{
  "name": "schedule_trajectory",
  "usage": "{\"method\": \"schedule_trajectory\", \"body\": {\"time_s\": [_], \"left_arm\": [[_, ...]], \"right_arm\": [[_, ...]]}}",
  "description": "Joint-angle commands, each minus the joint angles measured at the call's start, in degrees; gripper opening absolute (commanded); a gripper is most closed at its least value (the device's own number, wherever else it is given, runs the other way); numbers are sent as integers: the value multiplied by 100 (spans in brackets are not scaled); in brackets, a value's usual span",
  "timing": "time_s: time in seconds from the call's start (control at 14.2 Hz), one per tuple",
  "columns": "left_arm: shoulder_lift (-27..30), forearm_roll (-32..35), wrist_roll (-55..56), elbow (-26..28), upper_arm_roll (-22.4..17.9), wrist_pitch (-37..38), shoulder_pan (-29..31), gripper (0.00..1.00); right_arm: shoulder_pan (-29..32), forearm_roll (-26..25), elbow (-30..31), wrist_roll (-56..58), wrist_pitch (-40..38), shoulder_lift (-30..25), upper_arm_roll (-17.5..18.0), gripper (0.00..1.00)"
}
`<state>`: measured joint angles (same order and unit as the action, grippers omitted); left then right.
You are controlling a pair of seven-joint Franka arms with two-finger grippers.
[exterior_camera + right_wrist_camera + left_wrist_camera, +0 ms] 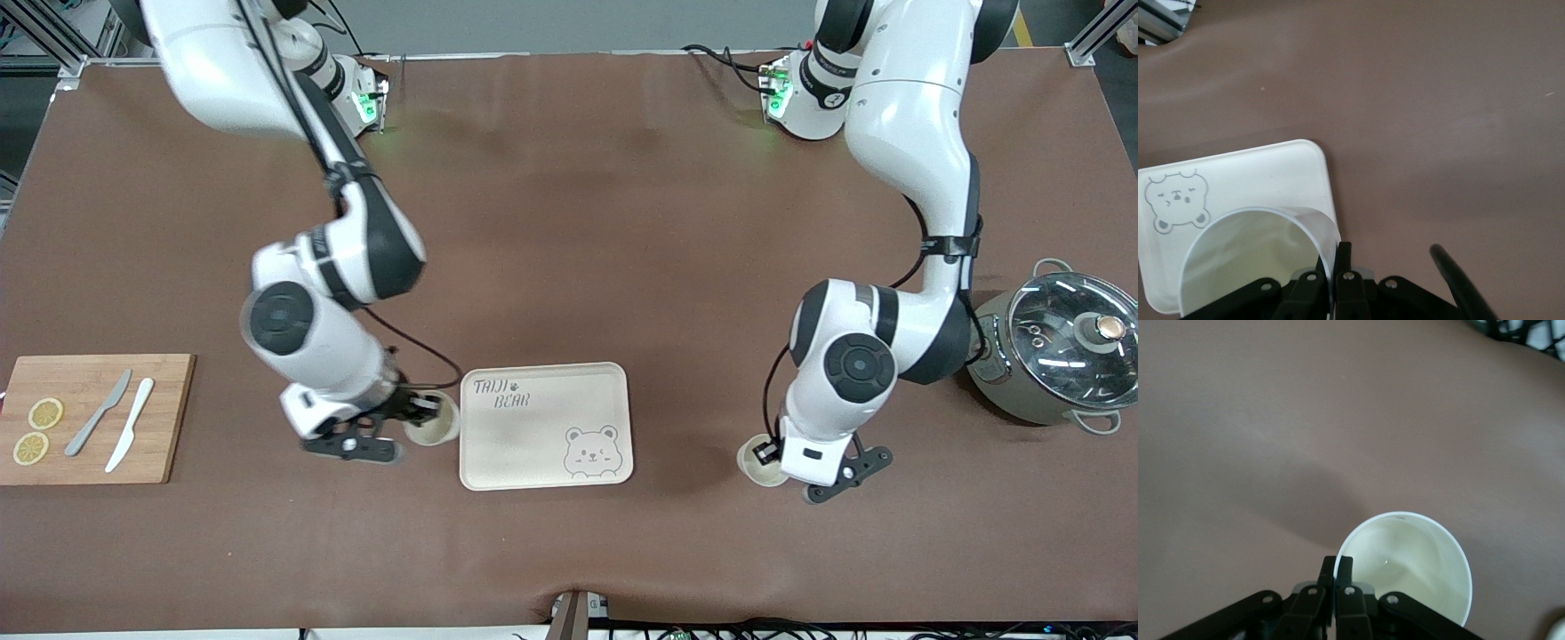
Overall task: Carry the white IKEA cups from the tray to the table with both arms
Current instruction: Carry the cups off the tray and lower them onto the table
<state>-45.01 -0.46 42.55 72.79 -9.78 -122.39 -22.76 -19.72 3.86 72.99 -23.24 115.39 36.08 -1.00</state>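
both grippers are clamped on cup rims. right gripper (425, 407), at the end of the white jointed right arm (307, 329), has its black fingers (1341, 267) pinched together on the rim of one small off-white handleless cup (432, 425), one finger inside the wall and one outside; this cup is just beside the edge of the cream rectangular bear-printed tray (542, 391), toward the right arm's end of the brown worktop (569, 222), and the wrist view shows it partly over the tray's corner. whether it rests on the worktop cannot be told. left gripper (769, 451) is pinched the same way on the rim of the second off-white cup (757, 466), which is upright, apart from the tray, toward the left arm's end.
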Motion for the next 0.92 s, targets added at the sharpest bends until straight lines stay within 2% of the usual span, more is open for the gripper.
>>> {"method": "schedule_trajectory", "body": {"time_s": [0.0,0.35,0.71,0.85], "left_arm": [[151,55,-290,227,64,48,245,0],[107,64,-783,306,64,40,737,0],[45,90,-1108,306,64,22,1133,0],[-33,99,-1143,306,64,-4,1230,0]], "right_arm": [[503,98,181,914,-288,-276,109,0],[1311,246,216,2619,-394,-294,109,0],[1848,405,382,3762,-289,-206,109,0],[2033,737,453,4255,-149,-101,100,0]]}}
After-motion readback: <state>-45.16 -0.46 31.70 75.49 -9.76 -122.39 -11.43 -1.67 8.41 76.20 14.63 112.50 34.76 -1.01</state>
